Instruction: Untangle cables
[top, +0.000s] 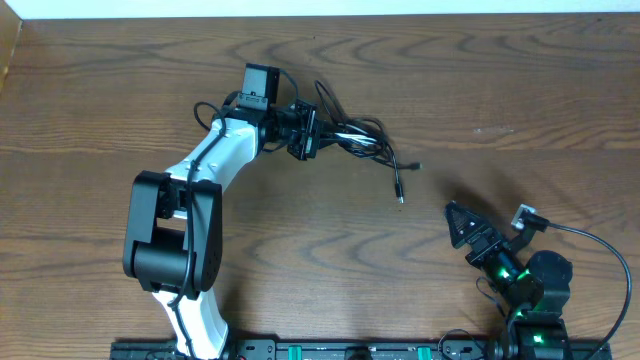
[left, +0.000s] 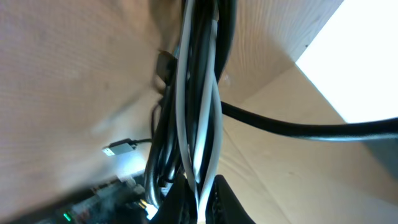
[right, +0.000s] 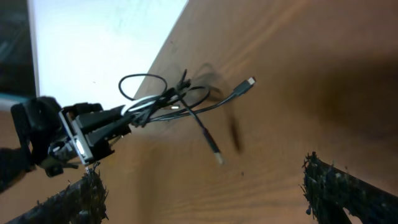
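Nearest the robot's base, the right gripper (top: 458, 224), a black two-finger pincer on a dark arm lit green at the wrist, hovers low over the brown wood-grain table (top: 100, 100) with its jaws fully apart and nothing between them. It points toward the work but is well apart from it. Beyond it, in the middle of the table, two thin black leads trail out of the knot. One ends in a small silver-tipped plug (top: 400, 198) lying toward the base. The other ends in a second plug (top: 416, 166) a little farther off. Farther again lies the tangle itself, the cables (top: 350, 135), a loose knot of thin flexible cords: one white cord (left: 208, 112) twisted among black cords (left: 163, 155). At the knot's left end the left gripper (top: 310, 135), a black pincer on a white-shelled arm, is clamped on the bundle, and its wrist view shows the strands running straight between its closed jaws. The knot is raised off the wood. The step in hand appears to be anchoring the bundle with one arm, so separation has barely begun. The next move probably calls for the open pincer to travel out to a free lead, close on one strand alone near its plug, and draw it away from the anchored knot.
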